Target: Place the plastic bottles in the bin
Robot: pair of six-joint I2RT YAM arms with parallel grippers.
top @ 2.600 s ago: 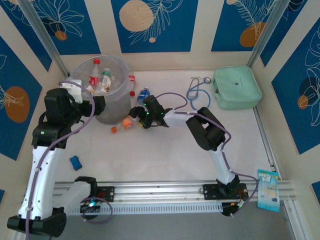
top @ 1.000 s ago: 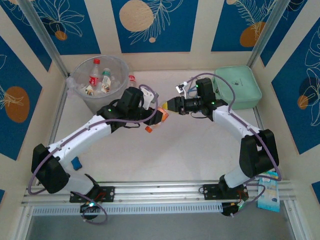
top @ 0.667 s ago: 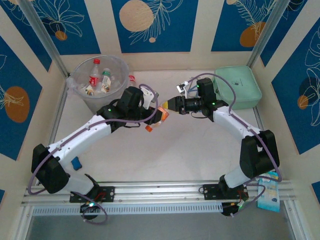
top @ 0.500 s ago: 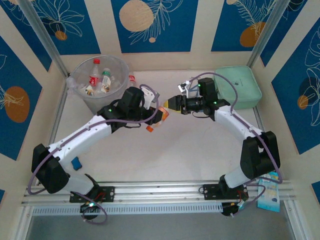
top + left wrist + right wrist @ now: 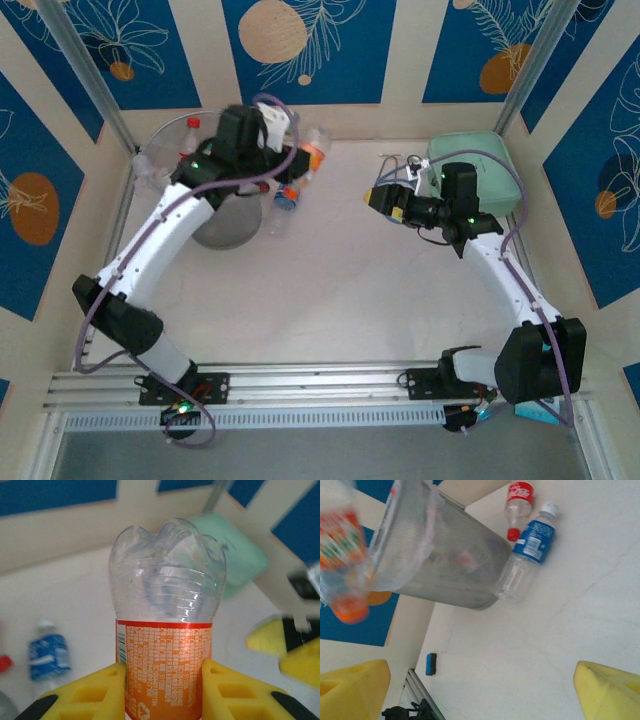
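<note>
Orange-labelled clear plastic bottle (image 5: 167, 630) held aloft beside the large translucent grey bin (image 5: 450, 570).
The left gripper (image 5: 165, 695) clamps its label between yellow fingers (image 5: 85, 697). The bottle looks just outside the bin, so carry it over the mouth before letting go. A blue-labelled bottle (image 5: 287, 195) lies at the bin's foot. The right gripper (image 5: 385, 197), wide open and empty, hangs by the mint-green case (image 5: 503, 170), with bare table (image 5: 350, 290) between the arms.

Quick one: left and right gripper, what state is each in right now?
Left gripper: closed on an orange-labelled plastic bottle.
Right gripper: open, holding nothing.
</note>
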